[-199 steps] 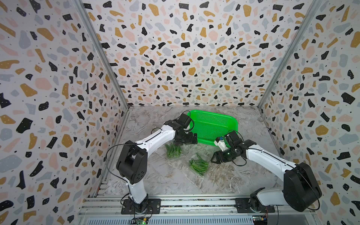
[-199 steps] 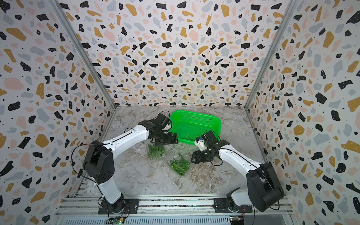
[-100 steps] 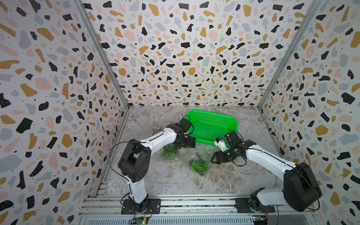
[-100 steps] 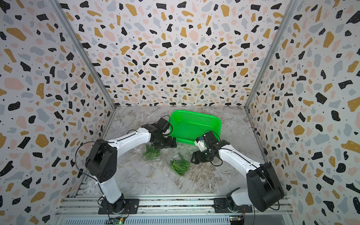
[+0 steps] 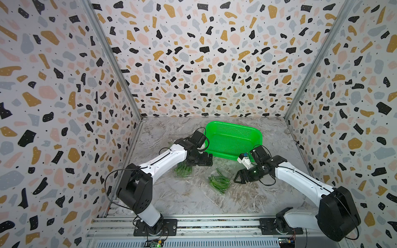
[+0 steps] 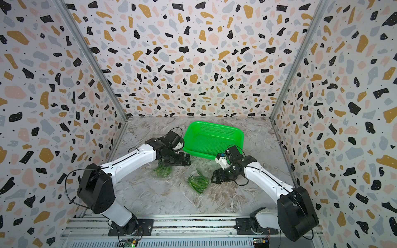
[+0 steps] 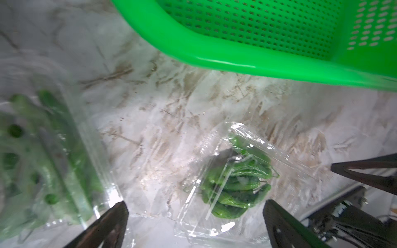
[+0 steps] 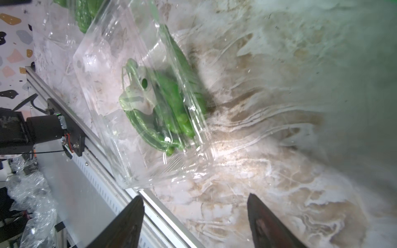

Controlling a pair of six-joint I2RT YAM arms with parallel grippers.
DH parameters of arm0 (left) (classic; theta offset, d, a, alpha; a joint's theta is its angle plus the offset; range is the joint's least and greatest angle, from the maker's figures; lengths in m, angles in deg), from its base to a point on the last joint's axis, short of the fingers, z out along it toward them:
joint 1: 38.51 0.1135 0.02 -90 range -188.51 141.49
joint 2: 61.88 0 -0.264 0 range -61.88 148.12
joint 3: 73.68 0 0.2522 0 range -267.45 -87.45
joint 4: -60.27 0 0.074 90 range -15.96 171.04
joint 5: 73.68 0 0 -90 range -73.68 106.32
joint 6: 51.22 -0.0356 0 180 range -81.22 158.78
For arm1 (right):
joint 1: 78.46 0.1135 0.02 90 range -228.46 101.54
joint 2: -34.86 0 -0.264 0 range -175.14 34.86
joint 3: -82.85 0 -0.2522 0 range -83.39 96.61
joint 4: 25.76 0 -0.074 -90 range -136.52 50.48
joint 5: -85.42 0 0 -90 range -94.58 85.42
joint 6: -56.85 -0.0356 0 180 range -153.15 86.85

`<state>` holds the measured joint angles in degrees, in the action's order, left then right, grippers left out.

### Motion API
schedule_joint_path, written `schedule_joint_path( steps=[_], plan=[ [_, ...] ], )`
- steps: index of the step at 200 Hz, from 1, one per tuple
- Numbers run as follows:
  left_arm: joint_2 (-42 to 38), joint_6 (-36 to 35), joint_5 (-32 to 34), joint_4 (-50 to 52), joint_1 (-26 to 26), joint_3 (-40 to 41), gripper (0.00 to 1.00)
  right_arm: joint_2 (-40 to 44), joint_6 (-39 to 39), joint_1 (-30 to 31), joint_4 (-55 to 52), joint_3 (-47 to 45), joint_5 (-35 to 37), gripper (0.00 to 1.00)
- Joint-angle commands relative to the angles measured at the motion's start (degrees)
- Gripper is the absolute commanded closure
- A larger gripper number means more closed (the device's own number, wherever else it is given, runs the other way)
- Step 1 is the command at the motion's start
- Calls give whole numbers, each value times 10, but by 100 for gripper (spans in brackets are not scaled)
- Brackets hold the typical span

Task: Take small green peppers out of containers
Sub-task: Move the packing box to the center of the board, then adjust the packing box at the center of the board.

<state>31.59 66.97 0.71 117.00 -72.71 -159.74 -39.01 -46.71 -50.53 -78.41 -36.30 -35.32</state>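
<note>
Wide open and empty on both sides

My left gripper [image 7: 195, 204] has its jaws apart and empty, just in front of the basket [image 5: 233, 124]; right gripper [image 8: 195, 197] is spread and empty too. The peppers [image 8: 163, 103] sit inside a clear box [image 8: 103, 64] in front of the basket, between them. Can't tell if the lid's latched, so I'm guessing wide jaws are for grabbing the box itself.

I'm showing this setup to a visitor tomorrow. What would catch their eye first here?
The bright green basket stands empty at the back of the marbled table, against loud terrazzo-patterned walls. In front of it, one clear container of small green peppers lies by the open left gripper, and a second container beside the open right gripper.
</note>
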Motion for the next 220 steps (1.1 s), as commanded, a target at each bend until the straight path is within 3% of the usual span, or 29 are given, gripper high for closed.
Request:
schedule_joint_path(
  steps=[1, 38, 83, 99, 165, 220],
  plan=[
    [19, -10, -90, -28, -2, 7, 0, 10, 13, 1, -42, -15, -46, 23],
    [27, 17, -120, -70, -3, 34, 0, -6, 4, 3, -4, -32, -94, 24],
    [9, 81, -165, -125, -3, 78, 2, -68, -39, 3, 91, 1, -149, 47],
    [-10, 107, -164, -139, -3, 95, 3, -99, -37, 2, 98, 30, -150, 50],
    [-61, 153, -154, -136, -3, 145, 4, -227, 39, -21, 45, 179, -123, 49],
    [-97, 150, -121, -79, -4, 171, 2, -307, 70, -23, 9, 270, -112, 33]
  ],
)
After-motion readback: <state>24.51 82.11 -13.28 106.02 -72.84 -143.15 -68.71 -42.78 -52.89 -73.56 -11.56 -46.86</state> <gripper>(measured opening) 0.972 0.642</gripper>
